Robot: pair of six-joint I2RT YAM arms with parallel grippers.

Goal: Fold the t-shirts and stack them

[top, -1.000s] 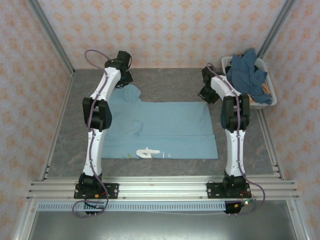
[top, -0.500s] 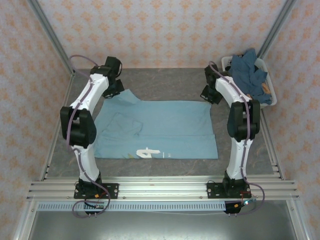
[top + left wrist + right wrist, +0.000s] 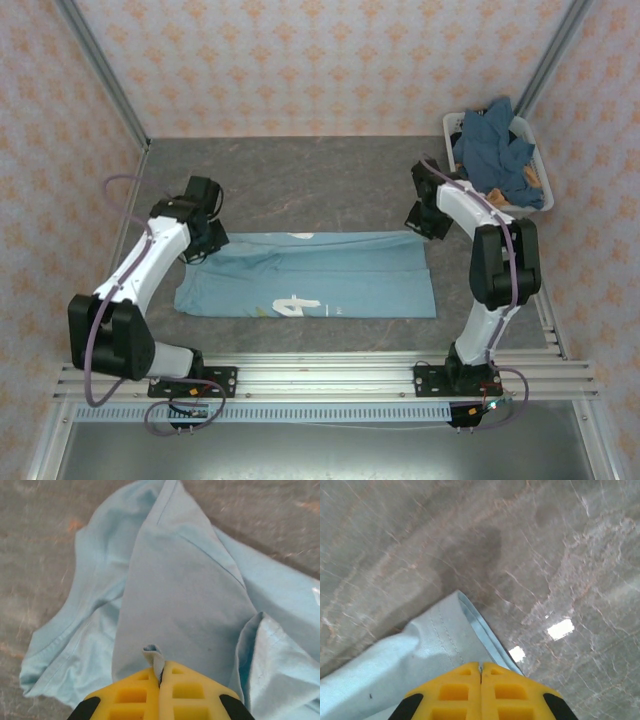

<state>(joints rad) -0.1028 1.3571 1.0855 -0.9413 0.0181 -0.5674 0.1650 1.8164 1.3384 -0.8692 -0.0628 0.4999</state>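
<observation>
Pinched a fold of the sky-blue t-shirt (image 3: 185,595) in the left gripper (image 3: 161,674), jaws together. Lay rumpled ahead on the grey table (image 3: 40,525).

Bare grey bench (image 3: 300,175) lies open beyond the light-blue t-shirt (image 3: 320,280), from its far edge to the patterned back wall (image 3: 330,60). At the shirt's far corners, the left end effector (image 3: 203,243) and right end effector (image 3: 421,222) each pinch cloth, their arms standing off its two ends. Right of the shirt, a white basket (image 3: 520,211) heaped with dark blue shirts (image 3: 495,150) narrows the passage. An aluminium rail (image 3: 330,375) borders the shirt's near side.
</observation>
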